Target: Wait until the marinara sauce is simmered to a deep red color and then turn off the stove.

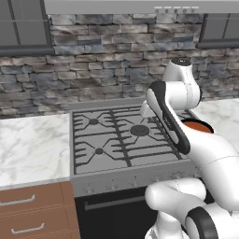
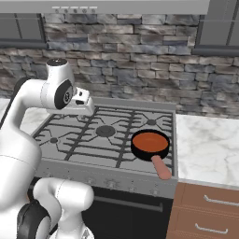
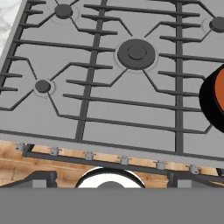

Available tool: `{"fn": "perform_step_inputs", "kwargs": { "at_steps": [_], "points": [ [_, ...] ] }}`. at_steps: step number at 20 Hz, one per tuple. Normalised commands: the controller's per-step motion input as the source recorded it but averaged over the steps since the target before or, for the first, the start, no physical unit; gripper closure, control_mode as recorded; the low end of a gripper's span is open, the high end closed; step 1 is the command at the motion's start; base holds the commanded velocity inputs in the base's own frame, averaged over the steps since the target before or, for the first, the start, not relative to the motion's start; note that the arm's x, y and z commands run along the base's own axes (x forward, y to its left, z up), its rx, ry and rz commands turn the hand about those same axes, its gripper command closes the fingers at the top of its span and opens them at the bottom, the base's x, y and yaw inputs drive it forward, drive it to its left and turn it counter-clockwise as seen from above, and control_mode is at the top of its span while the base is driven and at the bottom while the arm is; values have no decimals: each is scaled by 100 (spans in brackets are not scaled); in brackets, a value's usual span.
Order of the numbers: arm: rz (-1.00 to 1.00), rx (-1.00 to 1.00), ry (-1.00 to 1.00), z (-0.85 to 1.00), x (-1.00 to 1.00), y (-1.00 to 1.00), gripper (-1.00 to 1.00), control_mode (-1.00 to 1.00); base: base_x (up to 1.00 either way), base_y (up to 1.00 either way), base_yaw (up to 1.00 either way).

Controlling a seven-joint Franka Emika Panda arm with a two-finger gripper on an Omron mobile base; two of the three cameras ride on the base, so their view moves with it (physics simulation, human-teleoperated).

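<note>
The stove (image 1: 112,135) (image 2: 88,140) (image 3: 109,113) is a wide grey gas range with dark grates. A row of small knobs (image 3: 124,161) (image 2: 112,183) lines its front edge. A small black skillet (image 2: 149,148) (image 3: 211,103) rests on the front right burner, its pinkish handle (image 2: 161,169) pointing over the stove's front. The marinara sauce (image 2: 149,140) (image 1: 199,126) (image 3: 221,81) in it is a flat orange-red disc, partly hidden by my arm in the left base view. My gripper (image 3: 112,180) hangs open and empty above the front middle of the stove, left of the skillet.
White marble counters flank the stove on the left (image 1: 32,144) and on the right (image 2: 210,144), with wooden drawers (image 1: 32,210) (image 2: 205,210) below. A stone backsplash (image 2: 140,51) rises behind, with a range hood and grey cabinets above.
</note>
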Motion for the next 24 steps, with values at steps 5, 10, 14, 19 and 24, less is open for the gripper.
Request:
{"fn": "perform_step_inputs", "kwargs": {
  "at_steps": [5,10,14,19,24],
  "points": [
    [0,0,0,0,0,0,-100,-100,0,0,0],
    [0,0,0,0,0,0,-100,-100,0,0,0],
    [0,0,0,0,0,0,-100,-100,0,0,0],
    [0,0,0,0,0,0,-100,-100,0,0,0],
    [0,0,0,0,0,0,-100,-100,0,0,0]
  ]
}}
